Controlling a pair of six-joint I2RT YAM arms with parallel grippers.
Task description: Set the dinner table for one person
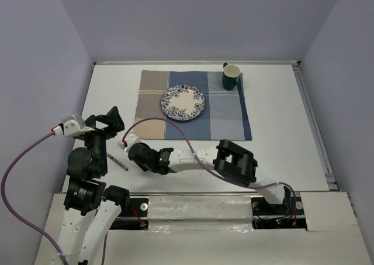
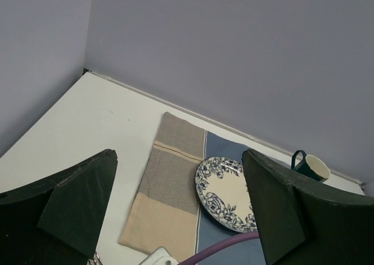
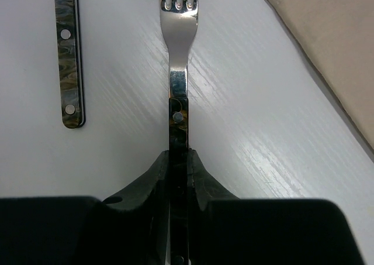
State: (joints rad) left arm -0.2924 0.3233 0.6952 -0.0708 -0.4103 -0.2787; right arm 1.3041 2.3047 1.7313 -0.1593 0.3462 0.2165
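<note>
While the right gripper (image 3: 178,157) pinches the fork (image 3: 178,54) just off the placemat (image 3: 333,42) edge — the left gripper (image 2: 181,186) gapes.

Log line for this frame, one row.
right gripper: shut on fork, left of placemat | left gripper: open, empty | plate: on placemat | mug: placemat's far-right corner

Left arm (image 1: 85,195): white links, round black joints | right arm (image 1: 181,158): same, plus boxy black housing | left claw (image 2: 181,212): dark wedge-shaped fingers (image 2: 70,206) | right claw (image 3: 178,165): black rounded fingers (image 3: 146,183) | purple cables (image 2: 225,245) from both wrists | white wrist block (image 1: 71,124), red tab | red wires (image 1: 143,223) at bases
</note>
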